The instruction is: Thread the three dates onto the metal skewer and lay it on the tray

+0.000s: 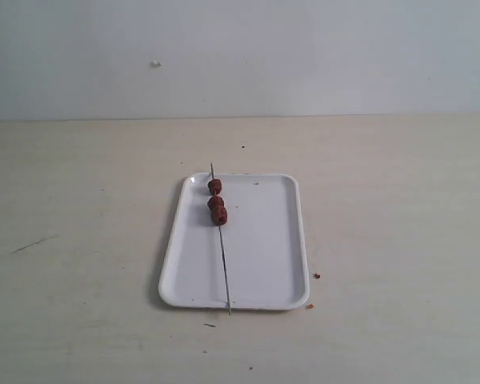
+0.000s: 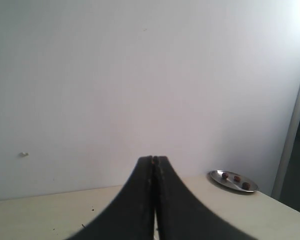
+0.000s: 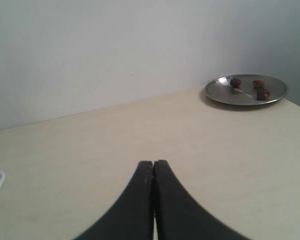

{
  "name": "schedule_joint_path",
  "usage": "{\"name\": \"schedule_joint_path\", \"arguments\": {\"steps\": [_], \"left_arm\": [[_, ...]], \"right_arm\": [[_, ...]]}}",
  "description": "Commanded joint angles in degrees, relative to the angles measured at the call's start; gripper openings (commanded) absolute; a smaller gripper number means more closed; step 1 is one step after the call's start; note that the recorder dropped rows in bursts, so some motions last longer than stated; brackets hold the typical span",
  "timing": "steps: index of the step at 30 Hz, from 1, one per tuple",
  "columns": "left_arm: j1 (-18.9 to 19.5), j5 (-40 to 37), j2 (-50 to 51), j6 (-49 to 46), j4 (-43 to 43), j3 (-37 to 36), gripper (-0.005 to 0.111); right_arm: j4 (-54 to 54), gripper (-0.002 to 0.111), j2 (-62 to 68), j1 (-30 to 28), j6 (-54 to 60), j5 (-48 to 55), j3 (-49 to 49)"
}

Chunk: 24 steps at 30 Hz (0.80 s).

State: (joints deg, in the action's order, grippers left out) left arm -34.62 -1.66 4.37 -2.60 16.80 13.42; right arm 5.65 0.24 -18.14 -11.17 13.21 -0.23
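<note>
Surface: pale beige matte tabletop [image 1: 400, 208]; you can see a dark scratch [image 1: 32, 244] on its left and brown crumbs [image 1: 316, 275] by the tray's near right corner.
Room: plain white wall [image 1: 304, 56] behind the table.
Tray: flat glossy white rectangular tray [image 1: 264, 240], mid-table.
Skewer: thin grey metal skewer [image 1: 225, 264] lies lengthwise along the tray's left part, both tips overhanging the rims.
Dates: three wrinkled reddish-brown dates [image 1: 217, 204] sit on the skewer near its far end.
Left gripper [image 2: 154, 159]: black fingers pressed together, holding nothing.
Right gripper [image 3: 153, 162]: pressed together too, empty.
Side plate: round silver metal plate [image 3: 215, 97] at a table corner carries three more dark lumps [image 3: 258, 84].
Cut off: you get only a tray corner in the right wrist view.
Hard to tell: the two nearer dates touch and blur together.
</note>
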Motion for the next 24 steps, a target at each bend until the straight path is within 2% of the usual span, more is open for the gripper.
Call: {"name": "schedule_joint_path", "arguments": {"steps": [1, 24], "left_arm": [[-0.34, 0.07, -0.3, -0.25, 0.23, -0.38, 0.0], [-0.34, 0.07, -0.3, -0.25, 0.23, -0.38, 0.0]], "right_arm": [[0.75, 0.0, -0.24, -0.32, 1.02, 0.18, 0.23], [0.3, 0.0, -0.24, -0.32, 3.83, 2.11, 0.23]]}}
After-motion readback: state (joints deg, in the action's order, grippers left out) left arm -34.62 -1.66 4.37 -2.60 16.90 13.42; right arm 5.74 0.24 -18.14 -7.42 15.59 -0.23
